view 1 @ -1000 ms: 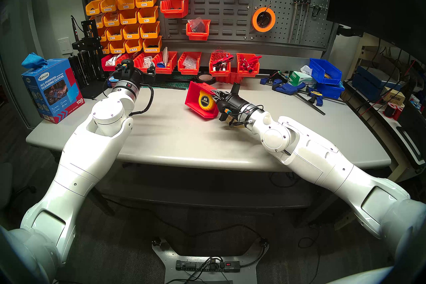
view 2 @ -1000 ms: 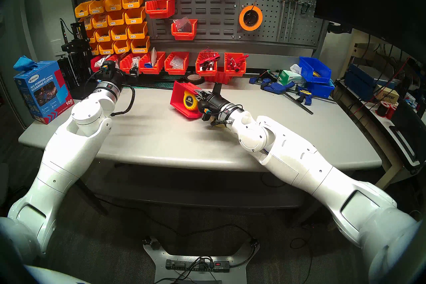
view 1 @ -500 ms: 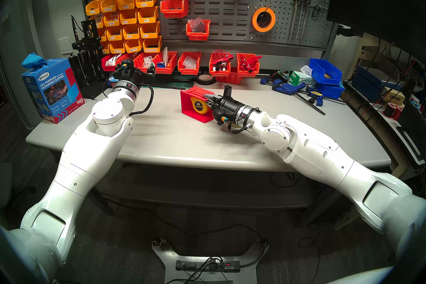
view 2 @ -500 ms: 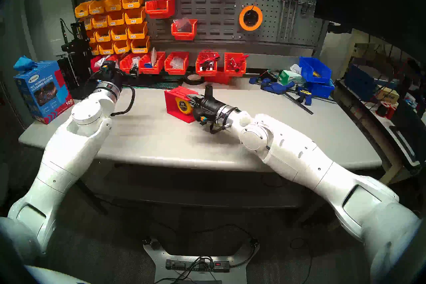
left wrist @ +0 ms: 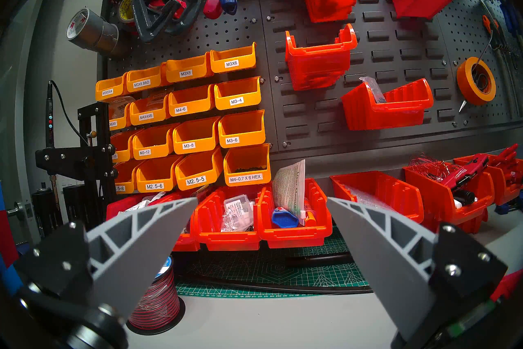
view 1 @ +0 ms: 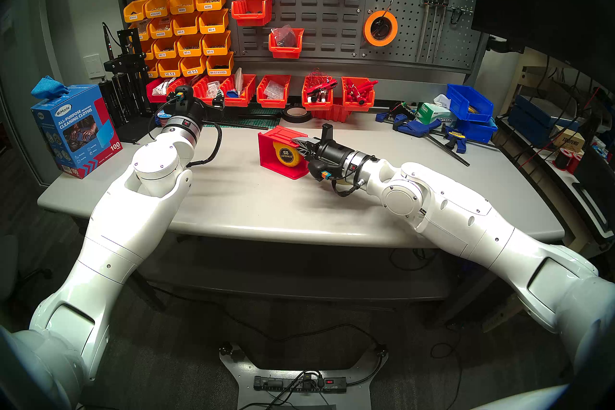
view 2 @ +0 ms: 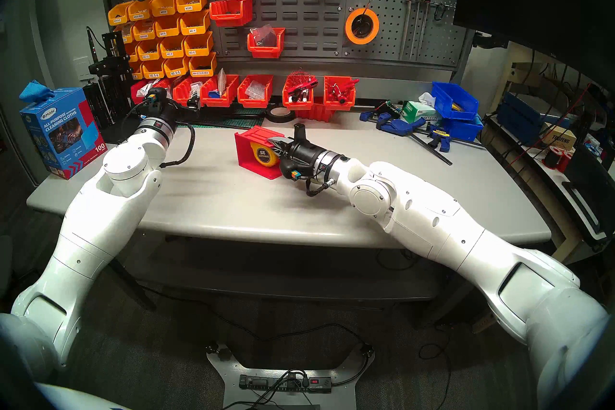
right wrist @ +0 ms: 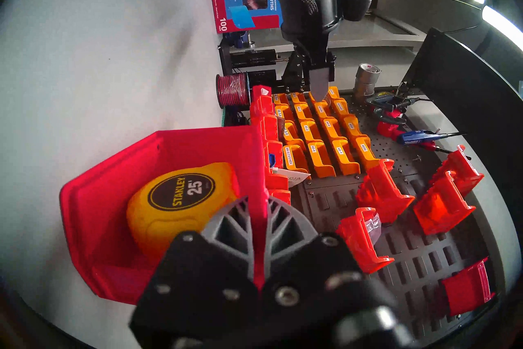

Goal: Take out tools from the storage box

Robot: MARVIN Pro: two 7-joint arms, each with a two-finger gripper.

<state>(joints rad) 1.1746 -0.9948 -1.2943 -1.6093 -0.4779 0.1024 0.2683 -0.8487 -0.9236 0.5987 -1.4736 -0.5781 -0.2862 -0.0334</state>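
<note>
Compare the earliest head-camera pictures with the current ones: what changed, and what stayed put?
The right gripper, shut on the small red plastic storage bin's wall, rolled it from tilted to squarely on its side and shifted it left. The yellow tape measure stayed inside. The left gripper stayed open and still.

Both arms are glossy white shells with chunky rounded joints, little dark screws dotted along the seams and a flat round cap on each elbow. Near the wrist there's a silver metal ring, then a black housing with a small teal and orange connector. A braided black cable loops off each wrist. The fingers (left wrist: pixel 147 240) are grey plastic wedges with triangular cut-outs, bolted onto black mounts with silver screws. Same grey ribbed look on the right fingers (right wrist: pixel 226 223).
</note>
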